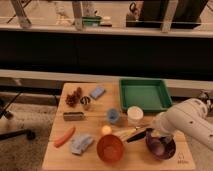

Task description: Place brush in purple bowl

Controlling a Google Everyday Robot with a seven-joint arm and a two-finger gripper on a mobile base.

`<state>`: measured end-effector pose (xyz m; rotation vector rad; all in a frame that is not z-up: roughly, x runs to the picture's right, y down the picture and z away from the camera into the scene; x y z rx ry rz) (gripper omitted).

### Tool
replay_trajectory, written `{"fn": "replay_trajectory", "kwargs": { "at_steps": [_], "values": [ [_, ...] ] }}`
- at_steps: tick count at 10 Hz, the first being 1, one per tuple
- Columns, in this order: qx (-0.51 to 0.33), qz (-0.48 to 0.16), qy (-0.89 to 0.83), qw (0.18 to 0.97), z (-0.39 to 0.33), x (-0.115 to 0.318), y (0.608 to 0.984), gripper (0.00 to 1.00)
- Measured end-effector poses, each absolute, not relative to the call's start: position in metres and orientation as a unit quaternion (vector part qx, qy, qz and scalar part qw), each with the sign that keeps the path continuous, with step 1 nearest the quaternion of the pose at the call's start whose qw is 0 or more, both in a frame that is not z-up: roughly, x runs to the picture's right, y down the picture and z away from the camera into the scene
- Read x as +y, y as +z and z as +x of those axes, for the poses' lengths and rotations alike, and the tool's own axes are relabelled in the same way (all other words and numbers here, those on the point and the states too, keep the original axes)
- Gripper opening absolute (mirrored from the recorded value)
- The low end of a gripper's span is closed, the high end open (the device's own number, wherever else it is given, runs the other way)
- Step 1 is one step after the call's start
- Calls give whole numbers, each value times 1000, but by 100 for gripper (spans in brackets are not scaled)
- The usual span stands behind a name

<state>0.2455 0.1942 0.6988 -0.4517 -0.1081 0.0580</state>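
Note:
The brush (138, 135) is a slim dark stick that juts out to the left from the end of my white arm, just left of the purple bowl's rim. My gripper (151, 131) is at the bowl's upper left edge and is shut on the brush's right end. The purple bowl (161, 148) stands at the front right of the wooden table, partly covered by my arm from above. The brush tip hangs just in front of the pale whisk-like utensil (124, 133).
An orange bowl (110, 148) stands left of the purple bowl. A white cup (134, 114), a blue cup (113, 116) and a green tray (145, 94) stand behind. A carrot-like stick (65, 136), blue cloth (81, 143) and small items lie at the left.

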Motion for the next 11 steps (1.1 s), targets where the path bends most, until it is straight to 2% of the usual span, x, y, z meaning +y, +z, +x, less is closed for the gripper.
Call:
{"fn": "replay_trajectory", "kwargs": {
  "at_steps": [11],
  "values": [
    [-76, -263, 24, 962, 229, 232, 696, 18]
  ]
}}
